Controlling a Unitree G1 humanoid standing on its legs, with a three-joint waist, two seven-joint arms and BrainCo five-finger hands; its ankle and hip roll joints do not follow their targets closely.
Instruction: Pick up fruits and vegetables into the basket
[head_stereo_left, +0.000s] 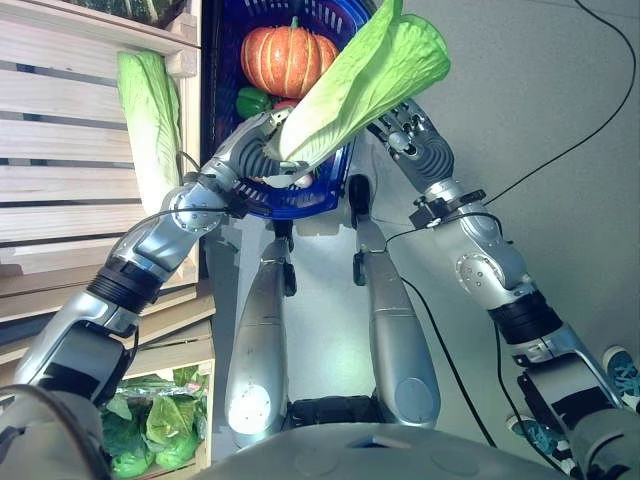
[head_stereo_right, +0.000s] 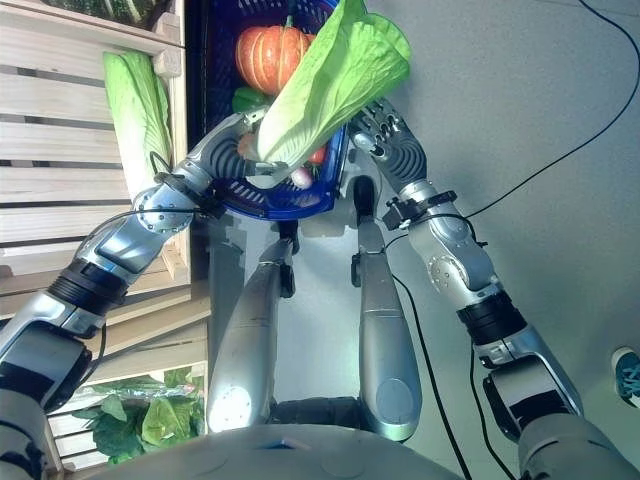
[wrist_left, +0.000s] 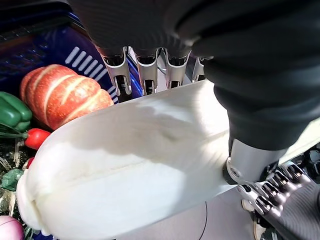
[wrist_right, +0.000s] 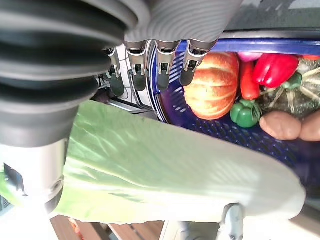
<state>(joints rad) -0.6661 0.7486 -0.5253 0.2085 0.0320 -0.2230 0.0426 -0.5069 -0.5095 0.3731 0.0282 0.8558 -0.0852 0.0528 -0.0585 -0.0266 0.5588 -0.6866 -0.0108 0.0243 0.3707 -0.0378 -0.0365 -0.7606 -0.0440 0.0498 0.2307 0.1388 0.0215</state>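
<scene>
We hold a napa cabbage (head_stereo_left: 365, 85) over the blue basket (head_stereo_left: 335, 190), upper centre. Left hand (head_stereo_left: 262, 150) clasps it; right hand (head_stereo_left: 405, 125) is open beside it. Next, we judge, grip with the right hand and release with the left.

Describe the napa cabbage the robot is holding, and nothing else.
The napa cabbage is long, with a thick white stalk end and crinkled pale green leaves at the far end. It looks fresh and whole. It is held tilted above the blue basket, white end low toward the robot's left, leafy end raised. The left hand has its fingers and thumb around the white end. The right hand is open beside the green part. Beneath it the basket holds a pumpkin and peppers.
</scene>
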